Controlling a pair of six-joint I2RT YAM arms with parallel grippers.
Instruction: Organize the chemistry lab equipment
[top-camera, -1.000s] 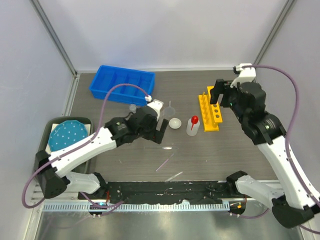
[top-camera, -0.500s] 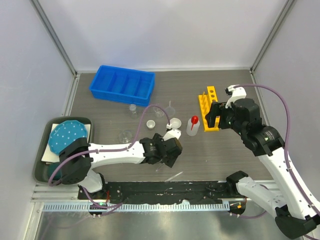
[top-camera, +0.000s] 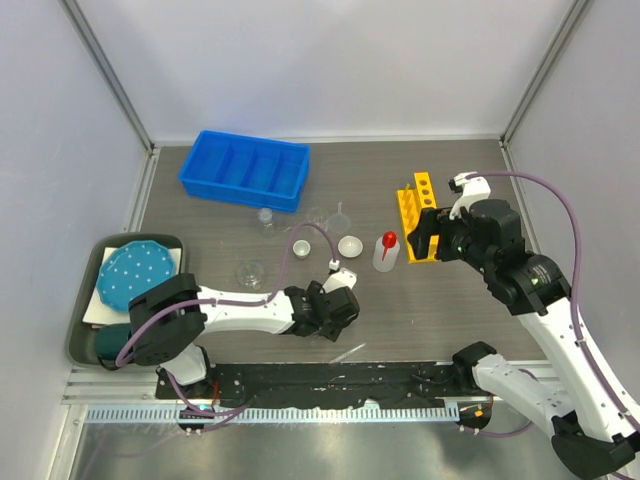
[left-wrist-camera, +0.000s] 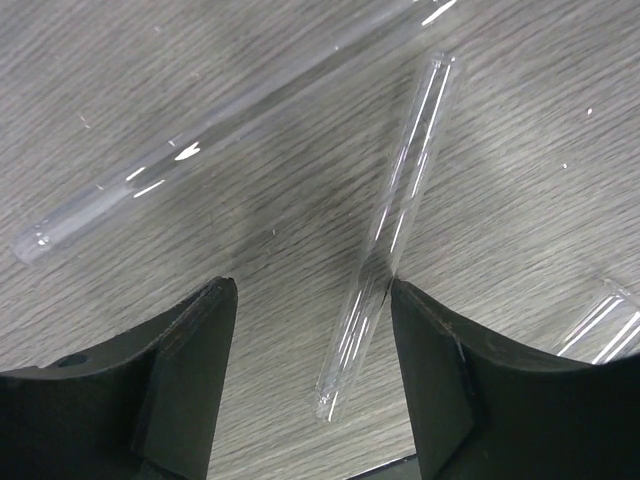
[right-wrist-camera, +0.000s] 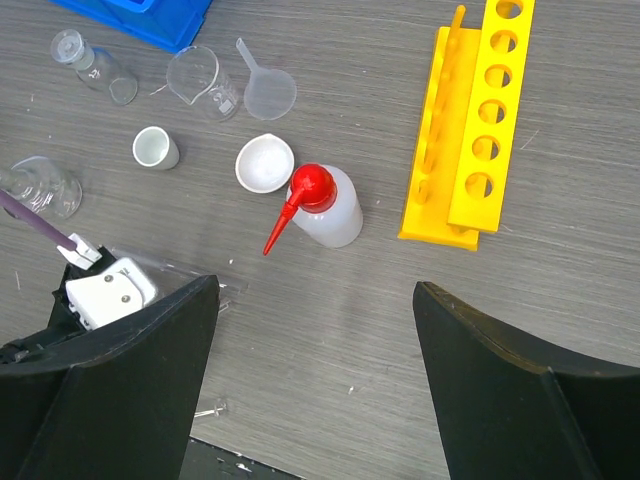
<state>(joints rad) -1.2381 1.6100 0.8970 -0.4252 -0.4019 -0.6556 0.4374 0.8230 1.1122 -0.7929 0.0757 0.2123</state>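
A thin clear tube (left-wrist-camera: 392, 232) lies flat on the wood-grain table (left-wrist-camera: 150, 230), with its open end reaching down between the fingers of the left gripper (left-wrist-camera: 310, 292). Those fingers are spread, one on each side, and pinch nothing. The tube sits off-centre, touching or just beside one fingertip (left-wrist-camera: 405, 300) and well apart from the other (left-wrist-camera: 215, 300). It also lies slanted across the gap rather than square to it.

That offset is the main risk. If the fingers close from here, the near one would probably push first, and a round, slick tube could roll or swivel out instead of being caught. Only the end portion lies between the fingers, so a grip there would leave most of the length hanging out, likely to droop or twist. Pressing hard this low against the table could crack the glass.

A longer tube (left-wrist-camera: 230, 120) lies beyond the fingertips, and another tube (left-wrist-camera: 600, 320) lies outside the near finger; a skidding tube could knock either one.

The right gripper (right-wrist-camera: 315, 290) hovers with its fingers spread and empty. The red-capped squeeze bottle (right-wrist-camera: 325, 205) stands just ahead of its fingertips, and the yellow holed rack (right-wrist-camera: 480, 120) lies farther ahead to one side. A tube carried crooked toward that rack might miss the holes or tip the bottle.
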